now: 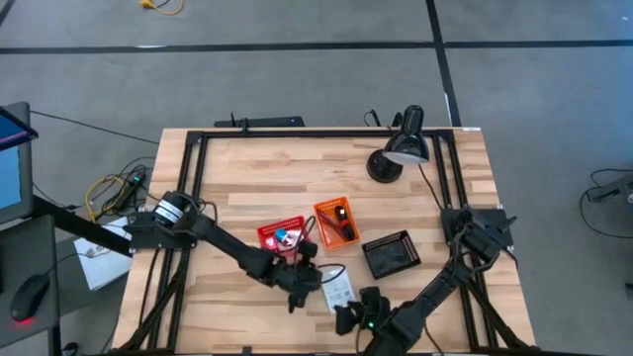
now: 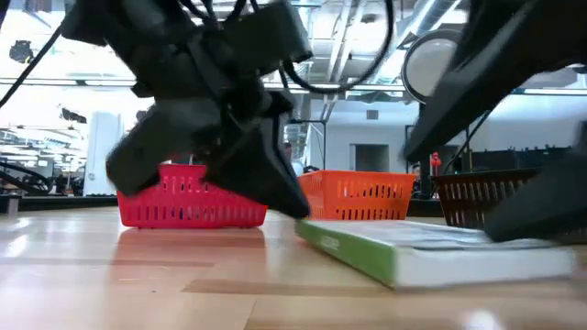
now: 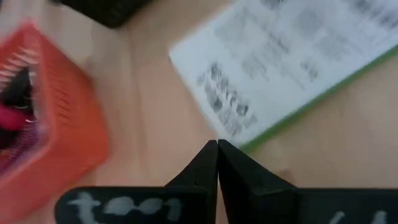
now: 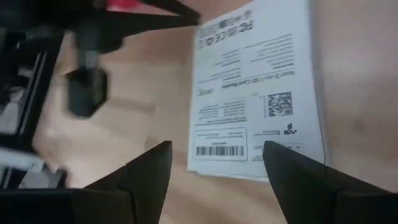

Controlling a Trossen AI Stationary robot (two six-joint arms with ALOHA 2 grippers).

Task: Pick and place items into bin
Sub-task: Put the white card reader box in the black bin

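I read the left arm stretched diagonally from its base at the left edge toward table centre — its left gripper (image 3: 217,163) has the fingers pressed together, tips low over the wood. My right arm reaches in from the right base toward the front edge; its right gripper (image 4: 214,165) stands spread wide.

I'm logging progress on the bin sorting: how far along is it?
Partly done. The red bin and orange bin already hold small items; the black bin looks empty. In hand: nothing yet. The left hand is shut, empty, beside the white-and-green box; the right hand is open over its barcode end. Left: the box, lying flat on the table.
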